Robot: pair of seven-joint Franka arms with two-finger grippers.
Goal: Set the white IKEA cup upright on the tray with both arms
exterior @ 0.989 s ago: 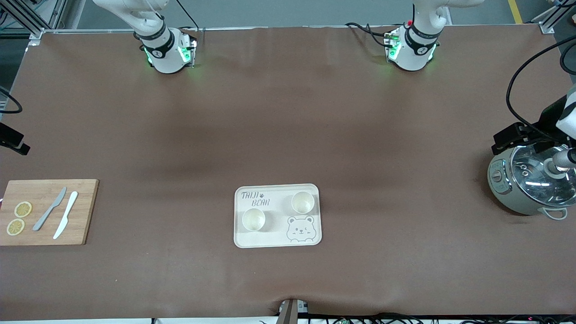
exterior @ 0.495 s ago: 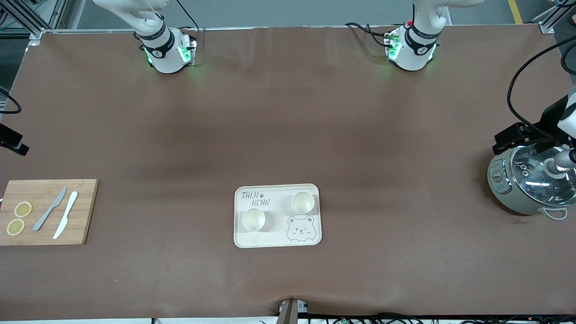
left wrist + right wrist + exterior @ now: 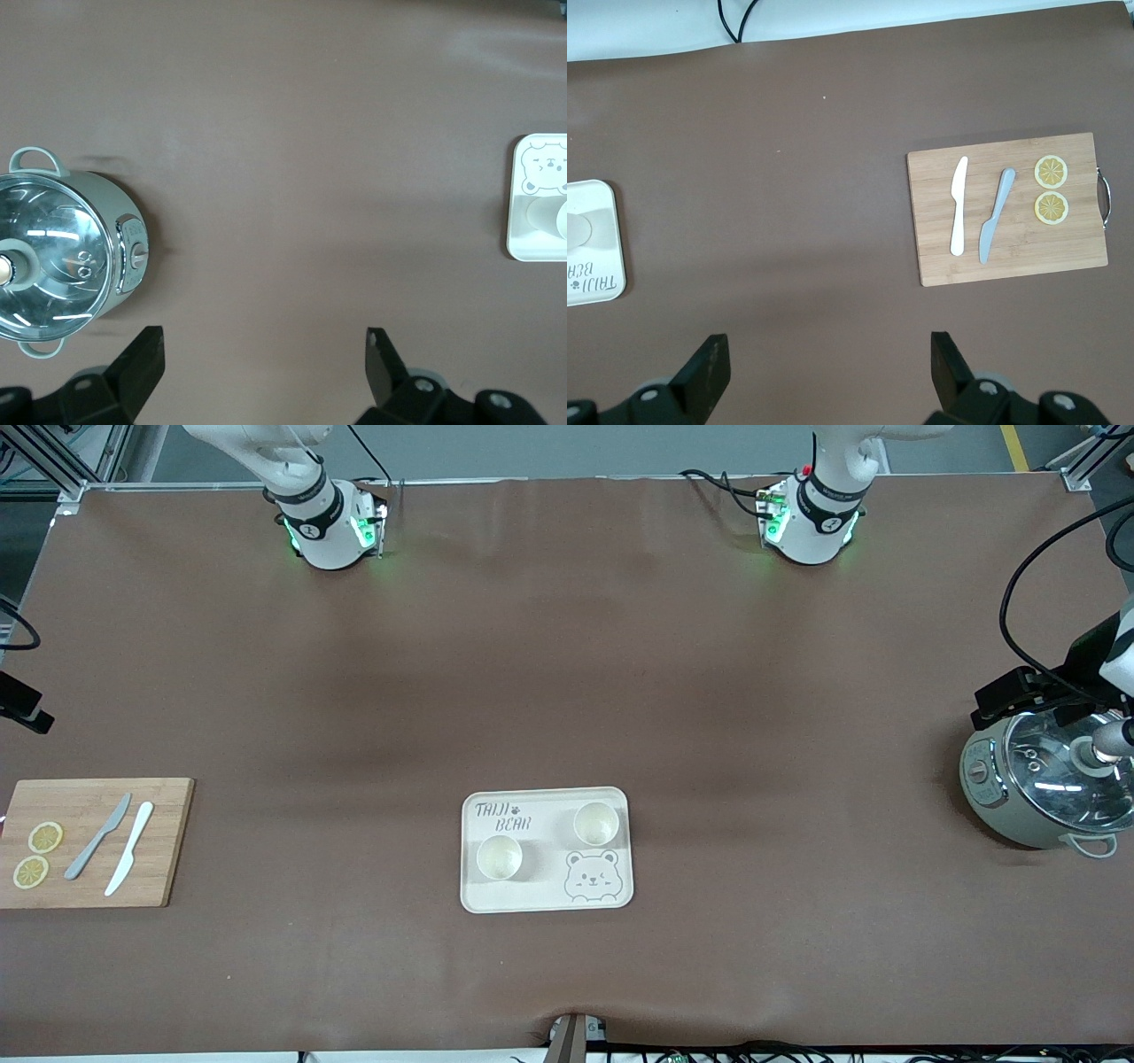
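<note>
Broad brown table [image 3: 567, 691], with both arm bases along the edge farthest from the front camera: right arm [image 3: 306, 487] and left arm [image 3: 824, 487], both waiting, pulled out to their own ends.

Toward the left arm's end, grey-green pot [image 3: 1041, 788] under a glass lid; left gripper [image 3: 261, 367] high in the air beside that pot, fingers [image 3: 142, 354] spread wide apart and holding nothing.

Toward the right arm's end, wooden cutting board [image 3: 93, 841] flat on the table. Right gripper [image 3: 830, 367] raised above bare table between board and tray, fingers [image 3: 709, 363] likewise spread wide and empty; in the front view only a dark bit of it shows at the picture's edge.

Mid-table, nearer the front camera, cream tray [image 3: 547, 899] with lettering and a bear face. Two white cups on it, both upright with open mouths up: one cup [image 3: 595, 823] above the bear face, toward the left arm's end, the other cup [image 3: 500, 857] just below the lettering, toward the right arm's end and a little nearer the camera. Well apart from each other; possibly empty, though hard to tell from this height.

On the board: grey knife [image 3: 97, 836] and white knife [image 3: 129, 849] side by side, plus two lemon slices [image 3: 38, 854] beside the grey one.
</note>
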